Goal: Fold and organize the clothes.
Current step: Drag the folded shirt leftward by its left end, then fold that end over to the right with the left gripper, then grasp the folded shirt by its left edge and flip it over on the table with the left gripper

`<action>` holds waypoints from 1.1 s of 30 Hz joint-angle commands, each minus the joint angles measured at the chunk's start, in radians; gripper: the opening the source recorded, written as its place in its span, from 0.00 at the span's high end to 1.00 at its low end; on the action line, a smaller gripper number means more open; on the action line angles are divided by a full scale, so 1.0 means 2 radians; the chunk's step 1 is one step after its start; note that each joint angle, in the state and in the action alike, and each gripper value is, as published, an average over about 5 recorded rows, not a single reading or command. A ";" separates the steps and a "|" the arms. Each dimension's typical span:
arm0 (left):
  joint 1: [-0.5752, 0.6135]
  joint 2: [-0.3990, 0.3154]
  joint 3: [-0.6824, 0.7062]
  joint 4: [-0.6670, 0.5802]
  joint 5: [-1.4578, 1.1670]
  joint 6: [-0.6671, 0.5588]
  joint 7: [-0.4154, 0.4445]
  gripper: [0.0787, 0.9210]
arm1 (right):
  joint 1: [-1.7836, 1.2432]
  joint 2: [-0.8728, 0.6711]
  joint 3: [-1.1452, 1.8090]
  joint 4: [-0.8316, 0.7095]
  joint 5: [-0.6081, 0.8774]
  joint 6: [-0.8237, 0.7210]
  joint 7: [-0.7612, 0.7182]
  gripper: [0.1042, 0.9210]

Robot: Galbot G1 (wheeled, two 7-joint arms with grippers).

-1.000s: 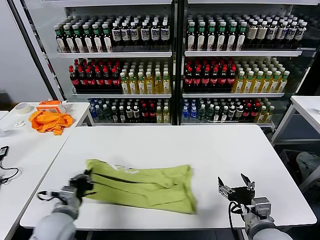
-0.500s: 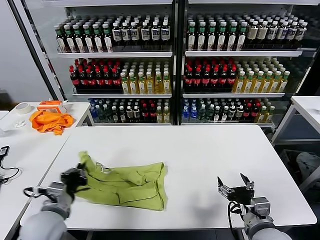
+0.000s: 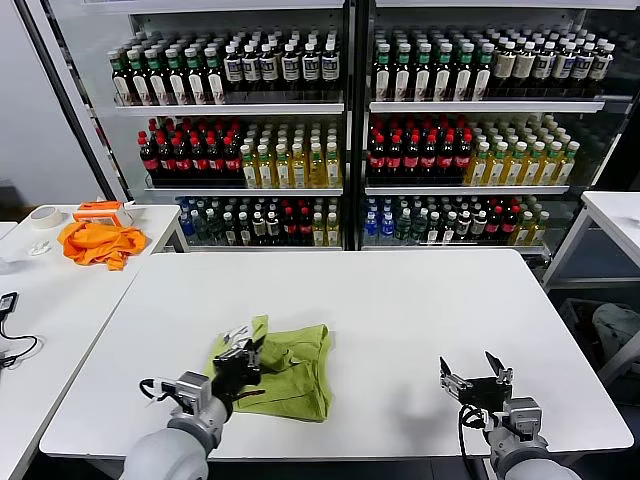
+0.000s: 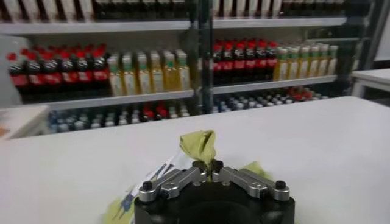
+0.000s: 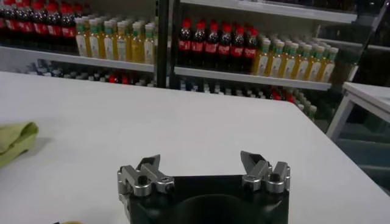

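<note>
While my left claw (image 3: 243,357) is clenched on a pinch of the shirt (image 3: 290,368), I judge the step in hand to be a fold: the left edge is being carried rightward over the body of the cloth. The shirt lies on the near-left part of the white table (image 3: 400,300), bunched into a rough doubled heap; a bit of its white print shows by the claw. In the left wrist view a peak of lime cloth (image 4: 200,146) stands up between the closed fingers (image 4: 173,182), so the hold looks sound.

My right claw (image 3: 478,378) hangs released, jaws spread, over the near-right part of the table, well apart from the shirt and holding nothing. The right wrist view shows its fingers (image 5: 146,173) wide, with only a corner of the shirt (image 5: 15,137) far off to the left.

Next move, as I judge it: lay the carried edge down flat on the layer beneath, then let go. The heap is uneven, so it will likely want smoothing, perhaps with the right claw pinning the far side.

Containers: none on this table. The glass-door coolers (image 3: 345,120) behind hold rows of bottles. On the side table (image 3: 40,290) to the far left lie an orange cloth (image 3: 98,242), a tape roll (image 3: 44,216) and a small orange box (image 3: 100,210), contents unseen
</note>
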 commanded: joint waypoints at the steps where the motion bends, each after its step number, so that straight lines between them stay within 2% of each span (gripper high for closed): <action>1: -0.029 -0.022 0.052 0.018 -0.014 0.004 -0.015 0.98 | 0.001 0.005 -0.002 -0.006 -0.007 0.000 0.000 0.12; 11: -0.052 -0.051 0.064 0.049 -0.095 0.004 -0.066 0.98 | 0.003 0.009 -0.012 -0.008 -0.018 -0.001 0.001 0.12; 16: -0.059 -0.064 0.066 0.060 -0.116 0.003 -0.072 0.96 | 0.004 0.008 -0.009 -0.007 -0.018 -0.001 0.000 0.12; 24: -0.058 -0.068 0.053 0.032 -0.127 0.003 -0.070 0.69 | 0.003 0.005 -0.004 0.001 -0.017 -0.001 -0.001 0.12; 29: -0.042 -0.036 -0.004 -0.001 -0.115 0.003 -0.065 0.53 | 0.003 0.003 -0.003 0.005 -0.016 -0.001 -0.002 0.12; 33: -0.002 -0.001 -0.057 0.008 -0.043 0.003 -0.065 0.38 | 0.001 0.003 -0.004 0.008 -0.016 0.001 -0.004 0.12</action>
